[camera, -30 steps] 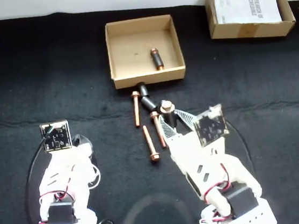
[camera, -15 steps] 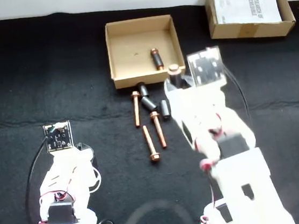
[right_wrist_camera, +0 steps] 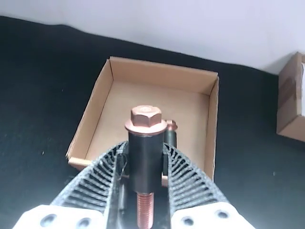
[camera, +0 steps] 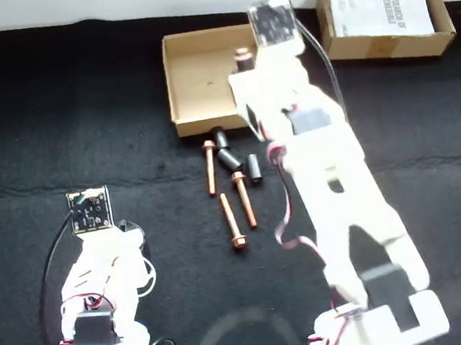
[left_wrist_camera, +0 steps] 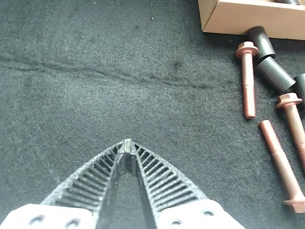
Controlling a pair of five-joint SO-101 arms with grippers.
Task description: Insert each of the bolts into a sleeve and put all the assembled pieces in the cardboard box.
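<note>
the step in hand looks like the drop-off. the right tool (right_wrist_camera: 144,143) is clamped on the assembled piece (right_wrist_camera: 144,164), one finger pressed on each side of the dark sleeve. the piece stands upright in the grip, with the copper bolt head above the fingertips and the threaded end poking out below the sleeve. in the high view this tool (camera: 243,64) hangs over the right part of the cardboard box (camera: 195,81), close to its right wall.

to do this well, i would bring the piece down near the box floor before letting go, since a drop from height could bounce it or shake the bolt out of its sleeve. it should also be set towards the bare middle, clear of the right wall and of the finished piece (right_wrist_camera: 170,132) already lying inside. opening the fingers only a little should be enough.

the left tool (left_wrist_camera: 127,145) is narrow, tips meeting, and holds nothing. it sits low over the bench (camera: 58,117) at the near left, well apart from the loose parts. three bolts (camera: 210,168) and three sleeves (camera: 231,158) lie on the bench just near of the box, so more assembly remains.
</note>
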